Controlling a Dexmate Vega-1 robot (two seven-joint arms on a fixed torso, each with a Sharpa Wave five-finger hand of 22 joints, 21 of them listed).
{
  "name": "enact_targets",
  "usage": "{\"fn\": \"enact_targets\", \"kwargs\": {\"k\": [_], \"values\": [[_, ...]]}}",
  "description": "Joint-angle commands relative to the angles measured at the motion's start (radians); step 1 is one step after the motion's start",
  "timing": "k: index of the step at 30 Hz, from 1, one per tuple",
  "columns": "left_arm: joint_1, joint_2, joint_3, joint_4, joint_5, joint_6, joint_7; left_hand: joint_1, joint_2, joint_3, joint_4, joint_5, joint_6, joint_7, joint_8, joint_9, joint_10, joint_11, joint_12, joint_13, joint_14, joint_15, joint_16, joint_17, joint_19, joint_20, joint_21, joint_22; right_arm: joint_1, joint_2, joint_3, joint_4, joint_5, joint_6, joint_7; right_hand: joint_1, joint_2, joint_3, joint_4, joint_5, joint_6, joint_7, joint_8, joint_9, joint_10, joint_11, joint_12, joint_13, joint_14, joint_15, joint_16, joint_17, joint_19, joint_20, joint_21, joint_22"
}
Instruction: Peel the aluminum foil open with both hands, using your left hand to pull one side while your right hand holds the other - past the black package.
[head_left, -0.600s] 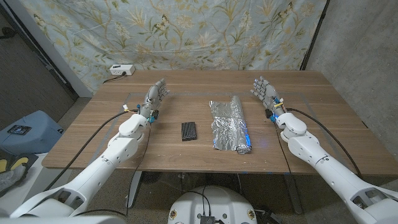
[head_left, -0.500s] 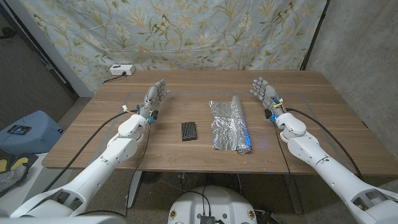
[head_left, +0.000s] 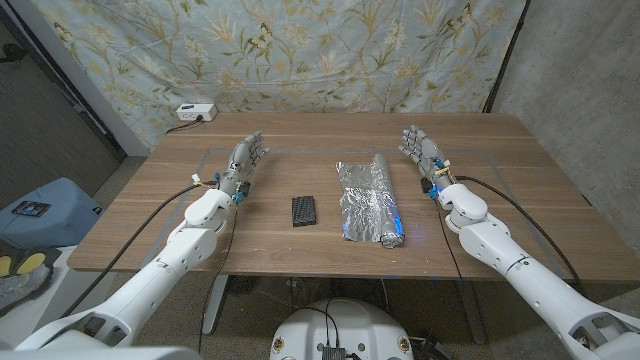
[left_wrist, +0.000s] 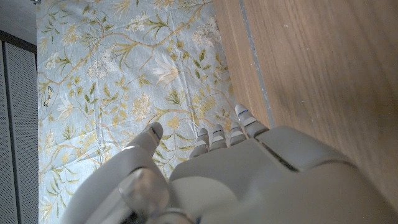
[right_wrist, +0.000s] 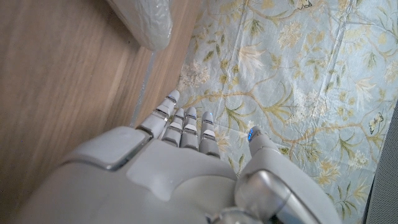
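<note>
From the head view, the aluminum foil (head_left: 368, 202) lies on the wooden worktop (head_left: 520, 190) just right of the black package (head_left: 304, 211), flanked by the left hand (head_left: 244, 160) and right hand (head_left: 421, 148), both empty with fingers apart. The left wrist view shows fingers (left_wrist: 219, 135) extended over the worktop's edge toward a floral cloth (left_wrist: 112, 74). The right wrist view shows extended fingers (right_wrist: 186, 127) near the foil's rolled end (right_wrist: 146, 22).

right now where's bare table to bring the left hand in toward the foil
Bare wood lies between the left hand and the black package, and along the table's far edge. Only a narrow strip separates package and foil. The right hand stands close beside the foil's roll end.
</note>
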Motion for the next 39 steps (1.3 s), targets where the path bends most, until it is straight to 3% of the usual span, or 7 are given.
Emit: {"fn": "enact_targets", "kwargs": {"k": [1,8,19,39], "values": [[0.013,0.013,-0.007,-0.023,0.000,-0.003,0.003,0.017,0.002,0.003,-0.008,0.006,0.006,0.009,0.004,0.004,0.008,0.002,0.007,0.003,0.003,0.005,0.006,0.002,0.003,0.004,-0.003,0.004,-0.022,-0.026,-0.003,-0.087,-0.059,-0.047,-0.087,0.018,-0.001,0.002,-0.012,-0.002,0.016,0.003,0.007,0.003,0.009,0.000,0.002,0.002,0.008,0.008,0.010,0.000,0.001,0.012,0.006,0.005],[0.013,0.019,-0.012,-0.045,-0.003,0.009,0.012,0.024,0.001,0.005,-0.020,0.008,0.010,0.012,0.004,0.004,0.012,0.007,0.008,0.002,0.004,0.007,0.006,0.002,0.004,0.005,-0.007,0.004,-0.041,-0.067,0.005,-0.185,-0.102,-0.114,-0.148,0.042,-0.007,0.009,-0.037,-0.006,0.028,0.014,0.006,0.003,0.017,0.011,0.004,0.002,0.017,0.014,0.012,-0.006,0.005,0.019,0.008,0.005],[0.006,0.017,-0.010,-0.051,0.009,0.009,0.025,0.032,0.000,0.005,-0.033,0.009,0.014,0.014,0.004,0.004,0.018,0.006,0.010,0.002,0.007,0.008,0.006,0.002,0.007,0.006,-0.011,0.004,-0.057,-0.094,-0.002,-0.305,-0.173,-0.238,-0.250,0.067,-0.014,0.016,-0.064,-0.011,0.045,0.031,0.006,0.003,0.031,0.022,0.007,0.002,0.032,0.030,0.016,-0.012,0.010,0.037,0.009,0.005],[-0.023,0.012,0.000,-0.011,0.021,-0.028,-0.022,0.044,0.003,0.006,-0.053,0.010,0.026,0.013,0.006,0.004,0.031,0.004,0.014,0.003,0.016,0.008,0.008,0.002,0.015,0.008,-0.017,0.005,-0.090,-0.144,-0.024,-0.590,-0.256,-0.621,-0.417,0.096,-0.021,0.021,-0.095,-0.014,0.061,0.057,0.003,0.003,0.041,0.047,0.007,0.002,0.043,0.058,0.018,-0.016,0.017,0.067,0.010,0.006]]}}
